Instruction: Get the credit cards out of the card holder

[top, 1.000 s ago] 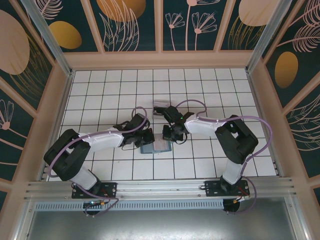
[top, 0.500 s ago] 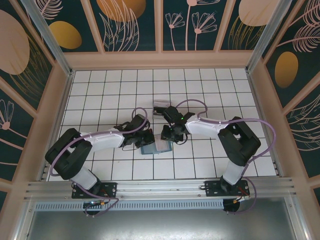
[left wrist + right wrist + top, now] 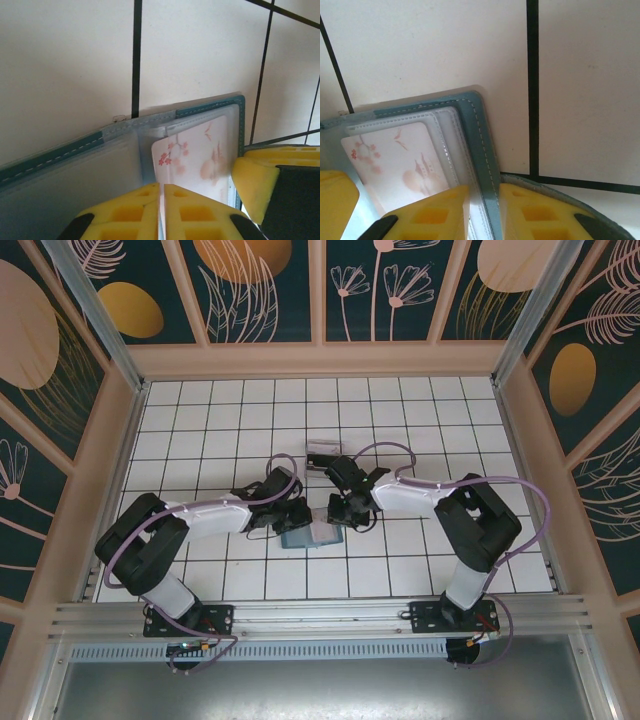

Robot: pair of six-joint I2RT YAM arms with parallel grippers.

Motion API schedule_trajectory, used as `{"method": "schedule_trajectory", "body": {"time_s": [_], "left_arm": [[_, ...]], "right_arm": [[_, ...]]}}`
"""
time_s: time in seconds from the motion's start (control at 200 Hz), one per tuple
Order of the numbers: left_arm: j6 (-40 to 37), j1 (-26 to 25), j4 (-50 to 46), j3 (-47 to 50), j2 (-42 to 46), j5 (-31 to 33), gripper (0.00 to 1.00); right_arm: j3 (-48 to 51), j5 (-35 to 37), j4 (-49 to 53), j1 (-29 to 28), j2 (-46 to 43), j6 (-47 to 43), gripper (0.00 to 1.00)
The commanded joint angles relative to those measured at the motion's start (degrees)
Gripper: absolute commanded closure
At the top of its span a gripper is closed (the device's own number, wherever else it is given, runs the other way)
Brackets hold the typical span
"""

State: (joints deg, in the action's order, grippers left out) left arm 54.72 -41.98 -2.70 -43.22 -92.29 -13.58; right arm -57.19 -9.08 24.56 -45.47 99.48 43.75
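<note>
The teal card holder (image 3: 312,536) lies open on the tiled floor between both grippers. A pale credit card (image 3: 197,155) printed with pink blossoms sits in its clear sleeve, one corner poking out toward the spine. My left gripper (image 3: 161,186) is shut on that card's near edge, which runs into the thin slit between its yellow fingers. My right gripper (image 3: 484,192) is part open around the card holder's teal border (image 3: 482,145) and sleeve edges, one finger on each side. The same credit card (image 3: 395,160) lies just left of that gripper. From above, the left gripper (image 3: 298,516) and right gripper (image 3: 344,512) flank the holder.
A small clear plastic box (image 3: 321,452) stands just behind the grippers. The right gripper's yellow finger (image 3: 255,180) crowds the holder's right edge, and the left gripper's finger (image 3: 335,200) sits by the card. Wooden walls (image 3: 320,360) ring the tiled floor.
The right gripper has shifted slightly along the holder's right edge. The left arm and the card holder have hardly moved.
</note>
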Motion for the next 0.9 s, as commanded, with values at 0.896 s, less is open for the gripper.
{"method": "schedule_trajectory", "body": {"time_s": [0.896], "left_arm": [[2.9,0.46,1.38,0.95,-1.0,-0.31,0.74]], "right_arm": [[0.23,0.12,1.25,-0.45,1.71,-0.19,0.86]]}}
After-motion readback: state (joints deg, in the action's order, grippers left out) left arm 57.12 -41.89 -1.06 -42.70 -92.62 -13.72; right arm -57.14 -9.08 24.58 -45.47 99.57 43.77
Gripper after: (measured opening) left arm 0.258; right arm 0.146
